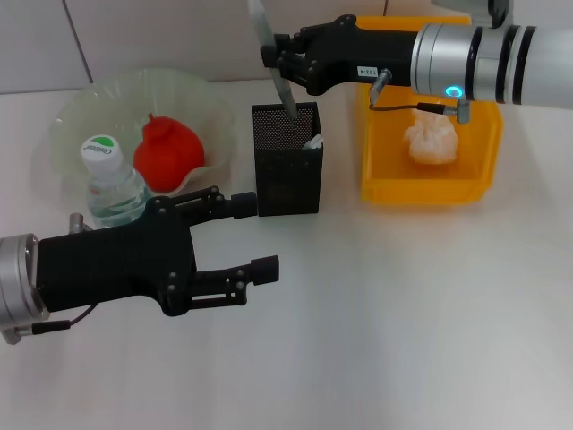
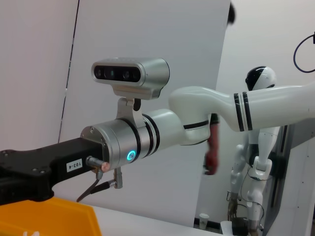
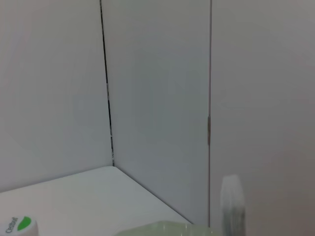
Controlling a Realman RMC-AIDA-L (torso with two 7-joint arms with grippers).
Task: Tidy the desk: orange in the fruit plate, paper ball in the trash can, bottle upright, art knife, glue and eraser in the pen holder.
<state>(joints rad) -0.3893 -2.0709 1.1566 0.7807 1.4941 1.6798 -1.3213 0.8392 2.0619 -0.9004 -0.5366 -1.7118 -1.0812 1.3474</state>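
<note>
Most of it looks done: orange fruit (image 1: 167,152) in the ruffled plate (image 1: 72,116), crumpled paper ball (image 1: 431,139) binned, bottle (image 1: 111,184) upright. Right gripper (image 1: 277,64) clamps the grey art knife (image 1: 273,63) over the black mesh holder (image 1: 286,161); left gripper (image 1: 246,237) idles, spread wide, nearby.

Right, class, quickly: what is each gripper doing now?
Left gripper: open, empty, beside the bottle.
Right gripper: shut on the art knife, above the pen holder.

White desk (image 1: 430,313), panelled wall (image 3: 157,98).
</note>
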